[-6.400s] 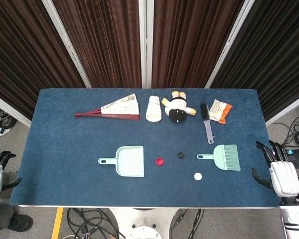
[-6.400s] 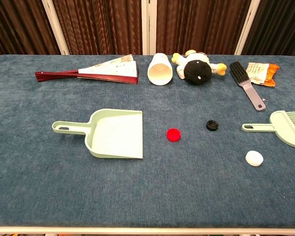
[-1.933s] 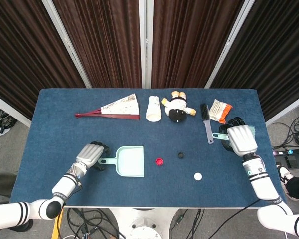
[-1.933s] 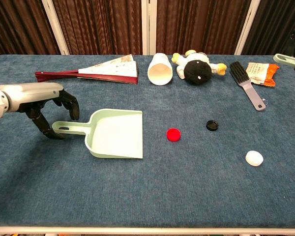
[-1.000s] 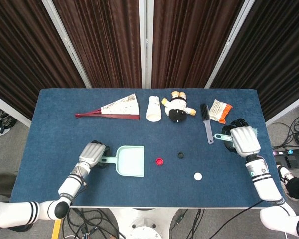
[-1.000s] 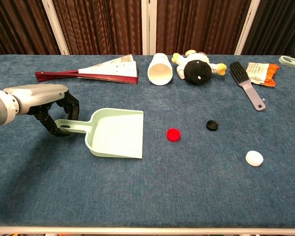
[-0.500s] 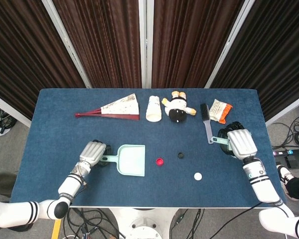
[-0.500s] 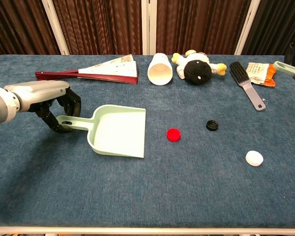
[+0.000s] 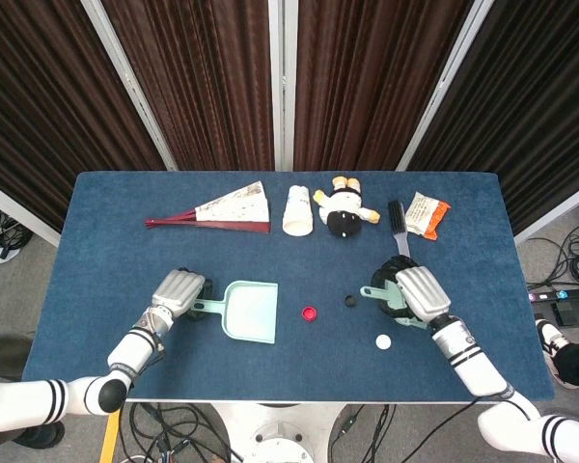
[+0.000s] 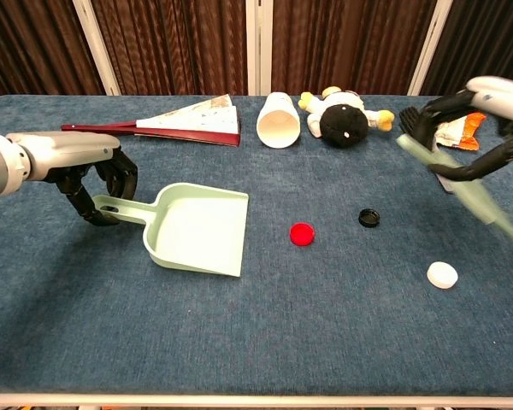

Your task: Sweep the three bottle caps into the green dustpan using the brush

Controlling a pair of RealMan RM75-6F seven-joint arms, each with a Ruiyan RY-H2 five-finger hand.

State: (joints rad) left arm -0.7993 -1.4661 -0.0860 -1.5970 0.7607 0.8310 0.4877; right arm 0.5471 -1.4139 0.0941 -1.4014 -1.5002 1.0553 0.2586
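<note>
Both hands are busy over the blue table. On the left side, the left hand has its fingers wrapped around the handle of the green dustpan, which sits with its open mouth turned toward the caps. Over on the right, the right hand grips the green brush, holding it up off the table at a slant; from the chest view the brush is blurred, and from the head view most of it hides under the hand.

Three caps lie between the two hands. A red cap lies near the dustpan's mouth but apart from it. A black cap lies further right, near the right hand. A white cap sits nearest the table's front edge, below the brush.

Along the far edge runs a row of other things: a folded fan, a paper cup lying on its side, a small plush doll, a black brush, and a snack packet partly hidden behind the right hand in the chest view.
</note>
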